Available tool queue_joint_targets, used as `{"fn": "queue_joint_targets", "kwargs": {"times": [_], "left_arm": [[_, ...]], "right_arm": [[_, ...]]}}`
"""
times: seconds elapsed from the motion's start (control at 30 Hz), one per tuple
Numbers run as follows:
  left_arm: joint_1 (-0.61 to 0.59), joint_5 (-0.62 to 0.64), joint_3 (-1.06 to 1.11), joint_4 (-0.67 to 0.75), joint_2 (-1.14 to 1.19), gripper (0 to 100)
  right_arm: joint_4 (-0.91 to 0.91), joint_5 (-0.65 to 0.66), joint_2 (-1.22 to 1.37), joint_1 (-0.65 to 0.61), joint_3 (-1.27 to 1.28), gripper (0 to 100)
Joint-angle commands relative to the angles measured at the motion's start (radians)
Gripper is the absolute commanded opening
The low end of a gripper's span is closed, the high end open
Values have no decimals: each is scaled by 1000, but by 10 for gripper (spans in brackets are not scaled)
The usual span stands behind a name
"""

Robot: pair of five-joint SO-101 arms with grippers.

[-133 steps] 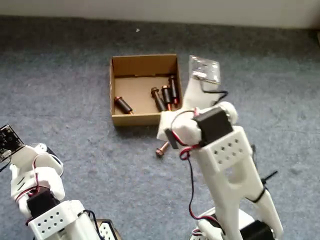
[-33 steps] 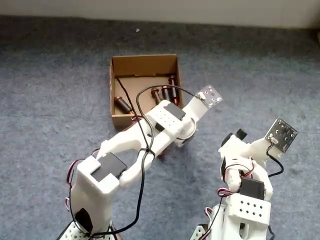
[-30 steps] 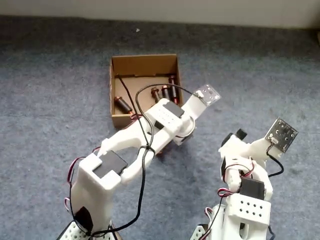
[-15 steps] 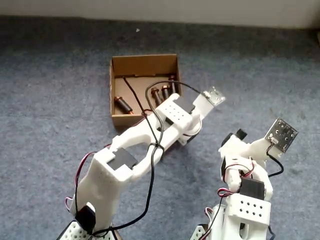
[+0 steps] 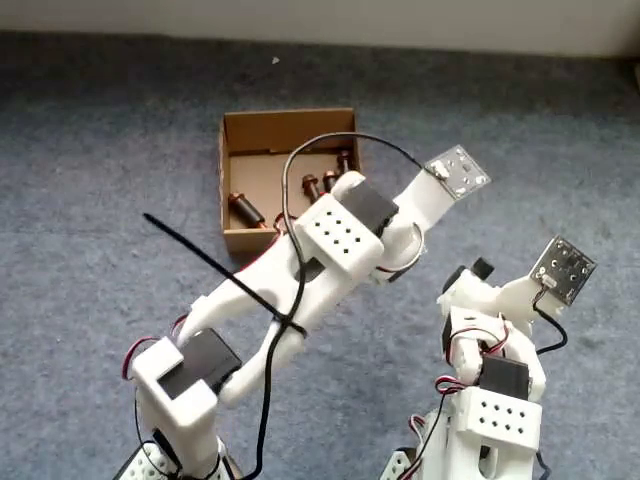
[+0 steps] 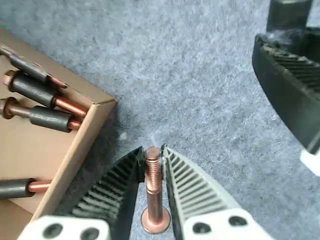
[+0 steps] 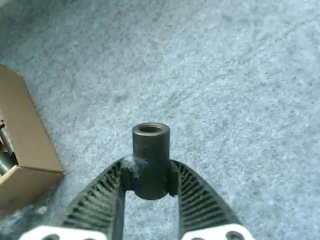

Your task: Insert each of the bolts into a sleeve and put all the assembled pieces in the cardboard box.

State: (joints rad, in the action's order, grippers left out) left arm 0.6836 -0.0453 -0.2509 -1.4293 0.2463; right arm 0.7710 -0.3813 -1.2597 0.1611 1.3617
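The bolt (image 6: pixel 153 192) is gripped lengthwise in the left gripper (image 6: pixel 152 161), whose ribbed fingers are closed narrowly on its shank. The head is turned toward the wrist and the threaded tip is level with the fingertips. The sleeve (image 7: pixel 150 160) is clamped by its lower half in the right gripper (image 7: pixel 149 172), with its open bore pointed away from the wrist over bare carpet (image 7: pixel 240 75). The box (image 5: pixel 288 118) is set on the carpet toward the far edge, left of the middle, and several assembled pieces (image 6: pixel 42 90) are laid on its floor. In the high view the left arm (image 5: pixel 300 280) is stretched from the near left corner across the box's near right corner, so that part of the box's near wall is covered. The right arm (image 5: pixel 490 360) is kept near the near edge, right of the middle, well apart from the box. In the left wrist view the box corner (image 6: pixel 102 106) is seen just beside the fingers, and open carpet is seen beyond the bolt tip. Wide open carpet is left to the right of the box and along the far edge.
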Motion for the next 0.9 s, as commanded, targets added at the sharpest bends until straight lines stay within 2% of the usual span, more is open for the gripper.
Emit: {"fn": "queue_joint_targets", "kwargs": {"times": [0.0,0.13,0.27,0.47,0.53,0.87], "left_arm": [[10,5,12,-21,-191,5],[13,0,134,-9,-263,5],[5,-5,234,64,-282,5],[12,-14,245,60,-289,5],[7,-75,240,58,-315,5],[-35,-221,240,-157,-510,5]], "right_arm": [[-22,-6,-25,10,-7,5],[-22,-6,-25,10,-7,5],[-22,-6,-25,10,-7,5],[-22,-6,-25,10,-7,5],[-22,-6,-25,10,-7,5],[-22,-6,-25,10,-7,5]]}}
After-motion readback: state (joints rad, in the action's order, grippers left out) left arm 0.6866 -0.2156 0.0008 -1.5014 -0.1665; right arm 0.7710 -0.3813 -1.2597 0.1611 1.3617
